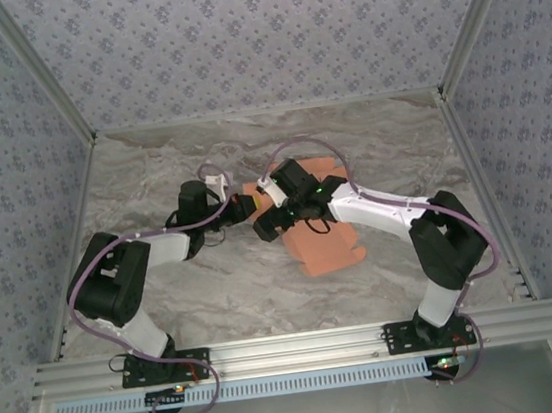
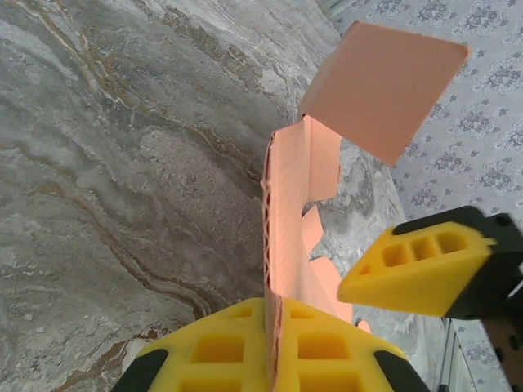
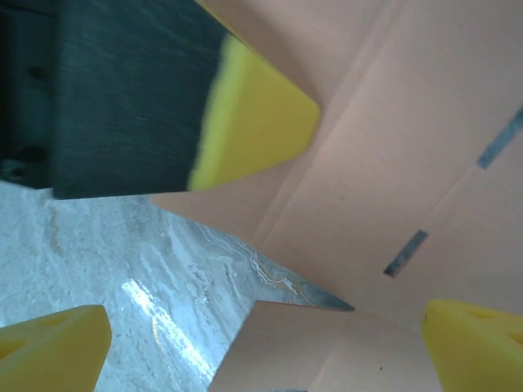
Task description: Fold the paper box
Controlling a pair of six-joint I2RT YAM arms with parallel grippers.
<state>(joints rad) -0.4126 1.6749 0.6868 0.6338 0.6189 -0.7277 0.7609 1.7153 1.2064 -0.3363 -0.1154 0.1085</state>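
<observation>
Paper box (image 1: 327, 249) is being shown at the middle of the counter (image 1: 152, 181) from the top, partly covered by both arms; bare marble is being left all round, the patterned walls (image 1: 7, 149) well apart. From the left wrist, an upright panel edge is being pinched in the left end effector (image 2: 271, 327), a flap (image 2: 384, 86) being seen tilted beyond. From the right wrist, the right end effector (image 3: 261, 347) is being shown spread wide above the flat panels, gripping nothing. Judged from here, pressure is best being placed beside the scored crease, the pinched panel being steadied, the slots (image 3: 404, 253) being avoided.
</observation>
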